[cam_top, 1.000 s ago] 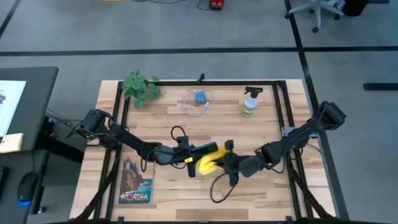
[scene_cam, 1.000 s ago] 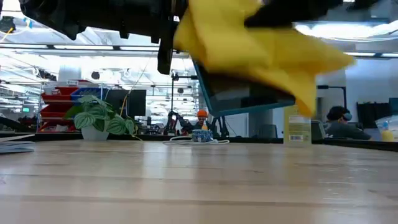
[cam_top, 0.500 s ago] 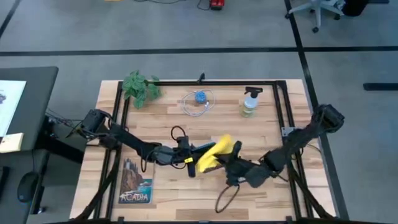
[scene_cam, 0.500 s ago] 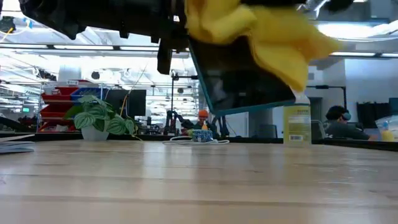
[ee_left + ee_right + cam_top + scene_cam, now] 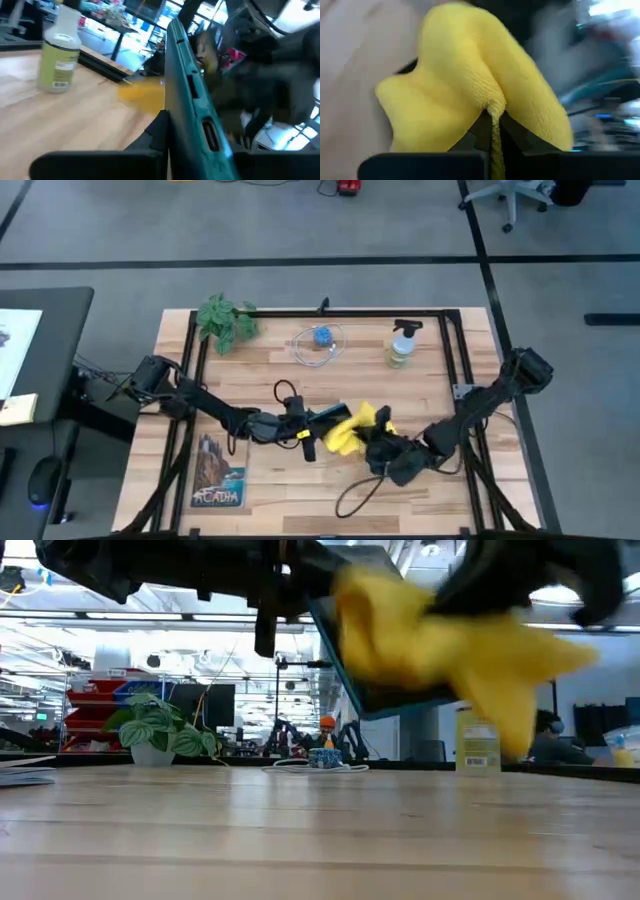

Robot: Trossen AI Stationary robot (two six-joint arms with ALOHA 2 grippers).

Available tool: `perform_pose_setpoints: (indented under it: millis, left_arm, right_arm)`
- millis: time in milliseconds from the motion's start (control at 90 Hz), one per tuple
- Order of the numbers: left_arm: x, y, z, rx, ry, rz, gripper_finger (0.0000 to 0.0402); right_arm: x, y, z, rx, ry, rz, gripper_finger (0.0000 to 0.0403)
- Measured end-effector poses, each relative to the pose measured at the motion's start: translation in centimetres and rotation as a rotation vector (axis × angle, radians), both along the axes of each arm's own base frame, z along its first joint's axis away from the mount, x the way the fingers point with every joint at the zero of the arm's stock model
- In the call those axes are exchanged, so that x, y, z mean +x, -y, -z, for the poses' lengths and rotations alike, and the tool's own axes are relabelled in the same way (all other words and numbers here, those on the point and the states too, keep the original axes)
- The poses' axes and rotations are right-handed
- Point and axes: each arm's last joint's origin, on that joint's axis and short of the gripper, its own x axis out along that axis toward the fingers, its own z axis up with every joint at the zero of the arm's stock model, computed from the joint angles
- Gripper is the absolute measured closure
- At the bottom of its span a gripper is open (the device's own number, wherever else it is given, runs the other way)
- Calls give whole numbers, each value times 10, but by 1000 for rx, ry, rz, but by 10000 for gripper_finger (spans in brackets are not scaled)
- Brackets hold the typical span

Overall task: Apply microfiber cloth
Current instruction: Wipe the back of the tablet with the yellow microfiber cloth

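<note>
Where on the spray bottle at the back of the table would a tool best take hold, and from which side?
Grip the spray bottle around its yellowish body, below the trigger head, coming level from the table's front. It stands upright and apart from the blue object, with bare wood in front. Both arms are busy mid-table: left tool holds the tablet, right tool the microfiber cloth.

Bright yellow microfiber cloth [image 5: 470, 90]; dark tablet [image 5: 192, 100] edged in teal; pale wooden table [image 5: 440, 380].

The right tool [image 5: 378, 442] has moved the microfiber cloth [image 5: 352, 430] down across the tablet [image 5: 395, 690] face, so more of the screen top is now uncovered in the low view.
</note>
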Motion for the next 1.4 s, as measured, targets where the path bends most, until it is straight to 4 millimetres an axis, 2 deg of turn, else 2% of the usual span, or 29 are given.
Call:
perform_pose_setpoints:
  millis: [67,156,311,422,489,589,711,822,989,1156,1278,1400]
  left_arm:
    - [0,0,0,2,-4,2,386]
    - [0,0,0,3,-4,1,386]
    - [0,0,1,14,-8,-2,386]
    - [0,0,2,23,-21,-14,386]
    - [0,-1,3,24,-29,-23,386]
    - [-1,2,5,17,-56,17,386]
    - [-1,2,7,18,-71,24,386]
    - [-1,0,6,18,-66,-9,386]
    - [0,0,6,16,-64,-14,386]
    - [0,-2,5,15,-52,-41,386]
    - [0,-2,5,16,-52,-51,386]
    - [-1,-2,6,18,-57,-59,386]
  right_arm:
    - [3,-3,-7,3,52,-5,403]
    - [9,1,-5,79,38,-69,403]
    - [11,14,14,241,-217,-249,403]
    - [1,23,18,191,-312,-176,403]
    - [-7,30,5,128,-257,-92,403]
    - [-16,39,-30,104,-88,-34,403]
    - [-23,46,-67,162,99,-68,403]
    - [-20,49,-81,226,176,-153,403]
    - [8,40,-67,281,207,-308,403]
    - [36,42,-34,211,149,-222,403]
    - [35,44,-27,153,122,-80,403]
    - [25,46,-22,221,53,-46,403]
